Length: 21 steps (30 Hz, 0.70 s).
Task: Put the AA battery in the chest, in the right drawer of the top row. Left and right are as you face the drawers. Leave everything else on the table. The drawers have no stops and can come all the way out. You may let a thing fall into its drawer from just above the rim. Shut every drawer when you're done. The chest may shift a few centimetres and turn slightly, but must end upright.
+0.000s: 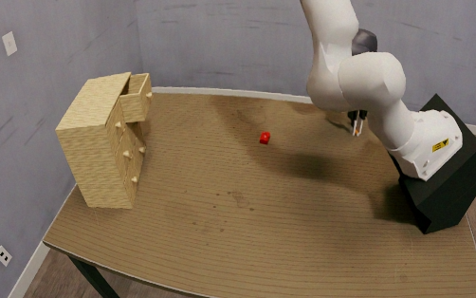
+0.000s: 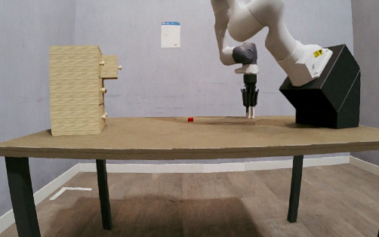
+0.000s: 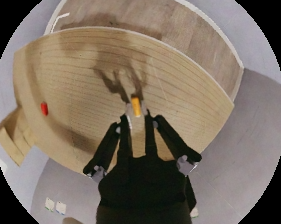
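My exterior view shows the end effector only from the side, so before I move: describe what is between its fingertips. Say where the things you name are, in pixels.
Observer: The wrist view shows an orange cylindrical AA battery (image 1: 357,132) (image 3: 136,106) between the end effector's (image 1: 357,132) (image 2: 250,117) (image 3: 136,109) fingertips, its length pointing away from the palm. I can't tell whether it is gripped.
Operator: Next, check the drawer standing out of the pale wooden chest (image 1: 82,104) (image 2: 75,90) (image 3: 25,129). I can't see into it from here.
Observer: From the top view, the pale wooden top-row drawer (image 1: 135,108) (image 2: 110,67) (image 3: 10,145) shows part of its opening beyond the chest's top board; it is the right one as you face the drawers.
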Motion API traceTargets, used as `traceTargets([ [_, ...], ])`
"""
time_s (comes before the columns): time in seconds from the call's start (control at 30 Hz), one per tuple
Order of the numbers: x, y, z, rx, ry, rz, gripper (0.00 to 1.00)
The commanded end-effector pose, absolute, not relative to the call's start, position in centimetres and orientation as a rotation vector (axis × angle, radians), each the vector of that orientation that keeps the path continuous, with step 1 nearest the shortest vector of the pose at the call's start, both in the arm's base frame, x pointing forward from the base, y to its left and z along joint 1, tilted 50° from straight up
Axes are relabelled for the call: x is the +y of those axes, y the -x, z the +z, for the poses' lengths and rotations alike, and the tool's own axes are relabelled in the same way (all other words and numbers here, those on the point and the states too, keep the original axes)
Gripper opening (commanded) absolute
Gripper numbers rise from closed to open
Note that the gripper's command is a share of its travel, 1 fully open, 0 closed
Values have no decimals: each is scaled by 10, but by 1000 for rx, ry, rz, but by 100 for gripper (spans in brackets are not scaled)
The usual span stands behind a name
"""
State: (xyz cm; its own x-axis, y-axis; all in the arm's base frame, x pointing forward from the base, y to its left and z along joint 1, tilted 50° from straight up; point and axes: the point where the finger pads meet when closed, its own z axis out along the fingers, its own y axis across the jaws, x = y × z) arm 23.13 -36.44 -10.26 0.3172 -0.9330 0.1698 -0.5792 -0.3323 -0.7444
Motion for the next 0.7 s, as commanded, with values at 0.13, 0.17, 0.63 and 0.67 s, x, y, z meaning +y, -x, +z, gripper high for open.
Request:
traceTargets([
  [0.13,-366,-231,-103,1326,2027,-813,15],
  [0.17,-366,-231,-103,1326,2027,-813,15],
  [0.63,-366,-231,-103,1326,2027,-813,15],
  [0.67,-366,-231,-103,1326,2027,-813,15],
])
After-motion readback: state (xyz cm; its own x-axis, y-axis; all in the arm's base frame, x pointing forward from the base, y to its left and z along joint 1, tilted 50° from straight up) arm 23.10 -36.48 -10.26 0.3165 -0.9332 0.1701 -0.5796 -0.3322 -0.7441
